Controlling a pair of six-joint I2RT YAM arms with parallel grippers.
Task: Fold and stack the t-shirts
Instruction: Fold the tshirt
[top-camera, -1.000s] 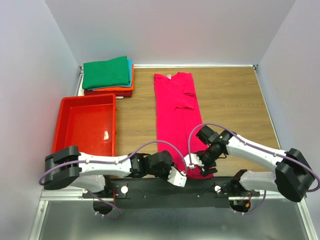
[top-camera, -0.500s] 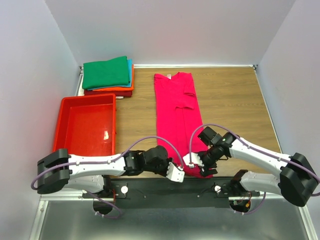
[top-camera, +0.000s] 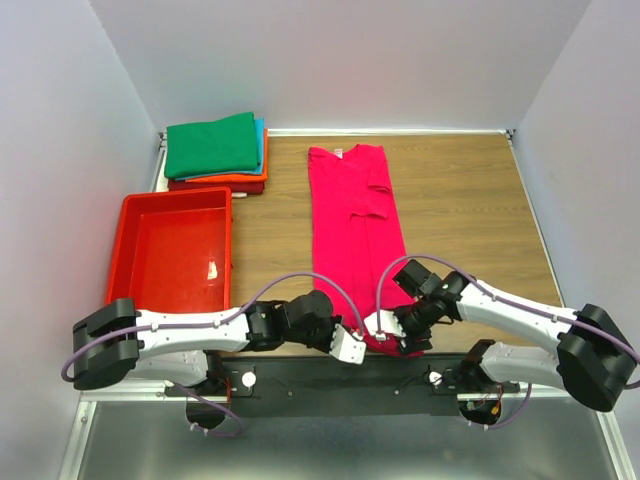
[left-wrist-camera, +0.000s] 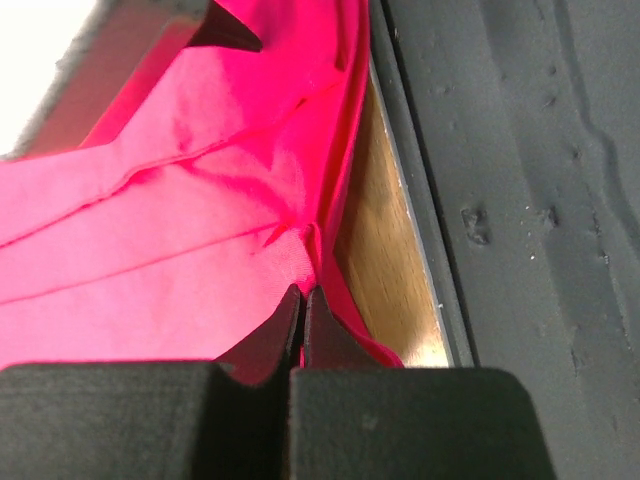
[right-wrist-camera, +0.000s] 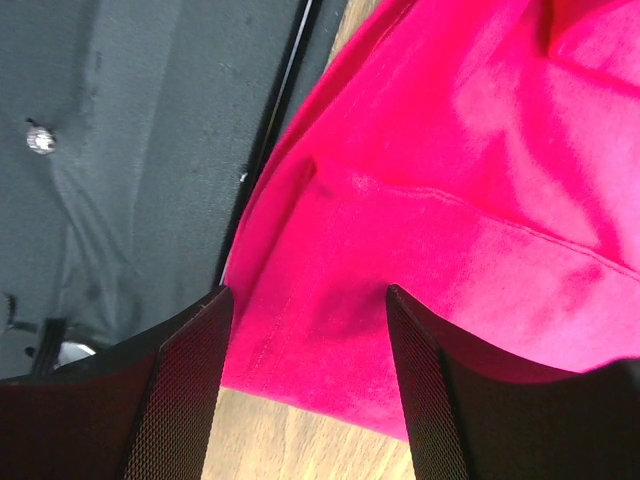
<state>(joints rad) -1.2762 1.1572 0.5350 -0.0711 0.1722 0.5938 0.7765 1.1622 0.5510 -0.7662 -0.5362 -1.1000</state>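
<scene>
Left fingers (left-wrist-camera: 330, 340) pinch magenta t-shirt (left-wrist-camera: 180, 220) hem on wooden table (top-camera: 470, 200) between pale walls (top-camera: 350, 60).

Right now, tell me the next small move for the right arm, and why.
Probably close the right gripper on the near hem of the pink t-shirt. Its open fingers sit either side of that edge, while the left gripper is shut on the hem's other corner, so both could then lift for the fold.

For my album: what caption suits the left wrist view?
Left pincer shut on the hem of the pink t-shirt, at the wooden table edge.
</scene>
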